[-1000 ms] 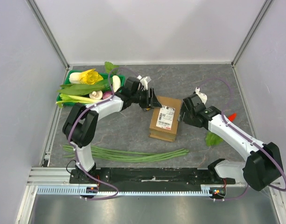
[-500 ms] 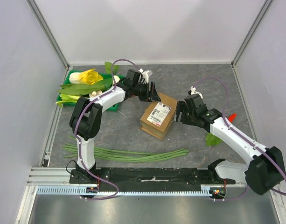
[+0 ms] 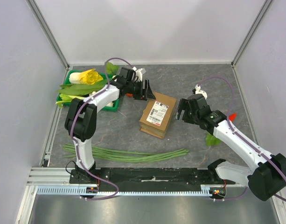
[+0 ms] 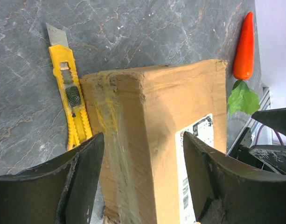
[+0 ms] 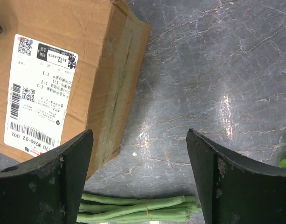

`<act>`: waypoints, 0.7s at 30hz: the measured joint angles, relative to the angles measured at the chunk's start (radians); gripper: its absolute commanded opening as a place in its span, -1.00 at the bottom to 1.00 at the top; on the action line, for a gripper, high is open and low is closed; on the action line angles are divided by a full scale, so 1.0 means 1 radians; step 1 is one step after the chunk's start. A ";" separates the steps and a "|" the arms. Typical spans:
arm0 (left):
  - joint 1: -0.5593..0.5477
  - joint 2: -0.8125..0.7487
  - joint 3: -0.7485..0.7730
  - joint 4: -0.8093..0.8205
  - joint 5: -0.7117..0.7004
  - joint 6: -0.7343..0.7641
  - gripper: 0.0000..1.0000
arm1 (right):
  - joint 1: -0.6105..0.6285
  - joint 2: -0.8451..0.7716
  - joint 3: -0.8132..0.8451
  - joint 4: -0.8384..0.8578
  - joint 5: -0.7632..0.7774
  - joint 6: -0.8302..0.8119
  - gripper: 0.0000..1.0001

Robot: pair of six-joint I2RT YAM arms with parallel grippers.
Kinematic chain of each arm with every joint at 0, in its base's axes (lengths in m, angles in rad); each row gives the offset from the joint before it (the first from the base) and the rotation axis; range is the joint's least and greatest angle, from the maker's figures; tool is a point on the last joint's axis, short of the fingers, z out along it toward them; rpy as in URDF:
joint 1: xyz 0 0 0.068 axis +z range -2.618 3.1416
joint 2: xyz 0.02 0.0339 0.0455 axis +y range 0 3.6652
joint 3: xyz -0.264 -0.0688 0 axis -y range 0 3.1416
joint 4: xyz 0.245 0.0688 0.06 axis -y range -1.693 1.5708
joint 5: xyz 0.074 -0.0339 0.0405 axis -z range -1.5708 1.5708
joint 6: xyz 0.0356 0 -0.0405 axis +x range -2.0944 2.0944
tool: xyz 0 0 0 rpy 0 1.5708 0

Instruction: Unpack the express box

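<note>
The express box (image 3: 156,115) lies label-up on the table (image 3: 194,84), its seam taped shut. The left gripper (image 3: 149,93) and right gripper (image 3: 179,112) flank it with jaws released, empty — probably poised to steady it. A yellow utility knife (image 4: 68,100) lies just beside it — handy for the tape.

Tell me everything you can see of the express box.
The express box is a small brown corrugated cardboard carton, closed, with clear tape along an end seam. A white printed label with barcodes sits on its upward face. It lies flat on the grey table, turned at an angle, between the open left gripper and right gripper; neither holds it. A yellow utility knife lies along one end.
</note>
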 measured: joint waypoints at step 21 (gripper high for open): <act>0.010 -0.192 -0.295 0.100 0.028 -0.080 0.20 | 0.000 0.135 -0.014 0.192 -0.167 0.026 -0.31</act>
